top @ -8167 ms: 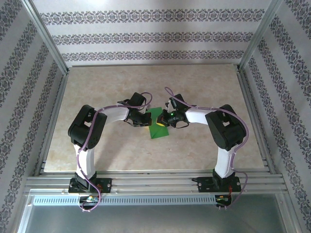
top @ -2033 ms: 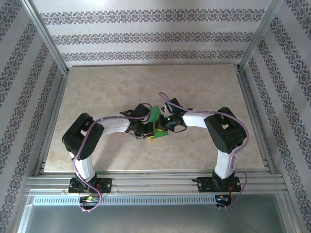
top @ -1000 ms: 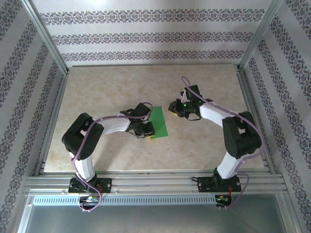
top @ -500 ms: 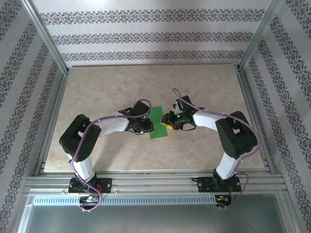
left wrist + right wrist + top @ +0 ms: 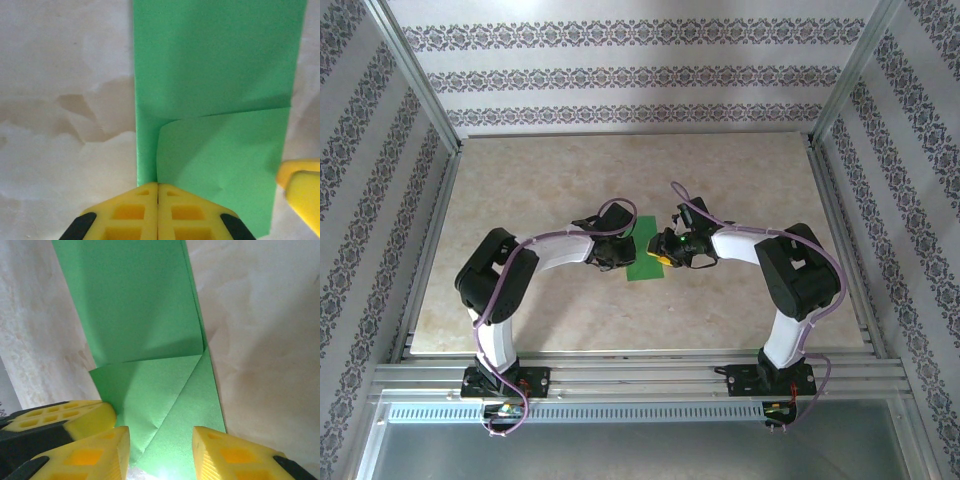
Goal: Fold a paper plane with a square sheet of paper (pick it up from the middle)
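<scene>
On the surface [image 5: 740,180], part-folded green paper [image 5: 645,255]; left end effector [image 5: 158,186] closed at its edge, right end effector [image 5: 161,436] open.

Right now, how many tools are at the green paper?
2. The left tool, shut, is at the folded end of the square sheet of paper; the right tool, open, stands over the same end from the opposite side.

We see beige marbled tabletop [image 5: 540,180], striped floral wallpaper [image 5: 620,75] on three sides (grey on white), aluminium frame posts [image 5: 415,75] at corners.
</scene>
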{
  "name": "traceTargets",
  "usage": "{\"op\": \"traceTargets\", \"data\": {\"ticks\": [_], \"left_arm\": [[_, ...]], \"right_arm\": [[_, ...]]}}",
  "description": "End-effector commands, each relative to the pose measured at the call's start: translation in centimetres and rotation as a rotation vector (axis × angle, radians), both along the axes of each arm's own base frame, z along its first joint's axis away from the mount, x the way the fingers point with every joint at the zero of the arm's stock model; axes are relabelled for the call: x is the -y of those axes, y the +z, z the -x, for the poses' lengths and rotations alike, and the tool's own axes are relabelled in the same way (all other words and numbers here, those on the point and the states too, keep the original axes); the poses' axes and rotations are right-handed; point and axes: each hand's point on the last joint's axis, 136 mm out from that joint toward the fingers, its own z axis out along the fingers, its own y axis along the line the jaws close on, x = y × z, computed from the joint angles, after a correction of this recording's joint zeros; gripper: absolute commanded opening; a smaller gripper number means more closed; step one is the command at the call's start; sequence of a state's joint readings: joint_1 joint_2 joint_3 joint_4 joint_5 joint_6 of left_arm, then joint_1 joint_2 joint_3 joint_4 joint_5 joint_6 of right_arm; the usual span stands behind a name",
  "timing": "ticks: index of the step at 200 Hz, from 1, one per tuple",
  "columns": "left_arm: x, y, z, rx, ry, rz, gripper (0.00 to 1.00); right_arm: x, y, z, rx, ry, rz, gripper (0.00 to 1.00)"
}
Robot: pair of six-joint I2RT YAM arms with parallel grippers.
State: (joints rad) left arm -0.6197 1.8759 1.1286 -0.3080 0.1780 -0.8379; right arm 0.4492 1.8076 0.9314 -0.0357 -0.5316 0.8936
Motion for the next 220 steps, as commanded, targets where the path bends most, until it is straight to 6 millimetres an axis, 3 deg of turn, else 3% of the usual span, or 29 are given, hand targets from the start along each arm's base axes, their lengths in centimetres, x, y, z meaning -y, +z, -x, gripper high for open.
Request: {"op": "traceTargets", "data": {"ticks": [1, 27, 64, 169, 195, 220], "left_arm": [[-1.8, -1.5, 0.6, -0.058, 0.020, -0.084, 0.04], [-1.7, -1.5, 0.9, -0.058, 0.034, -0.037, 0.02], [-0.4, 1.1, -0.2, 0.022, 0.020, 0.126, 0.02], [1.3, 6.7, -1.5, 0.141, 0.011, 0.507, 0.00], [1.4, 7.9, -1.8, 0.158, 0.019, 0.530, 0.00], [1.1, 8.0, -1.9, 0.164, 0.046, 0.533, 0.00]], "right_arm": [[0.0, -0.1, -1.1, 0.009, -0.045, -0.002, 0.38], [0.0, -0.3, -1.4, 0.008, -0.065, -0.018, 0.37], [-0.2, -0.3, -1.6, 0.009, -0.060, -0.032, 0.36], [0.7, 3.1, -1.9, 0.045, -0.109, -0.202, 0.36], [-0.1, 4.3, -1.9, 0.019, -0.139, -0.286, 0.37], [-0.4, 4.1, -1.8, -0.014, -0.173, -0.303, 0.38]]}}
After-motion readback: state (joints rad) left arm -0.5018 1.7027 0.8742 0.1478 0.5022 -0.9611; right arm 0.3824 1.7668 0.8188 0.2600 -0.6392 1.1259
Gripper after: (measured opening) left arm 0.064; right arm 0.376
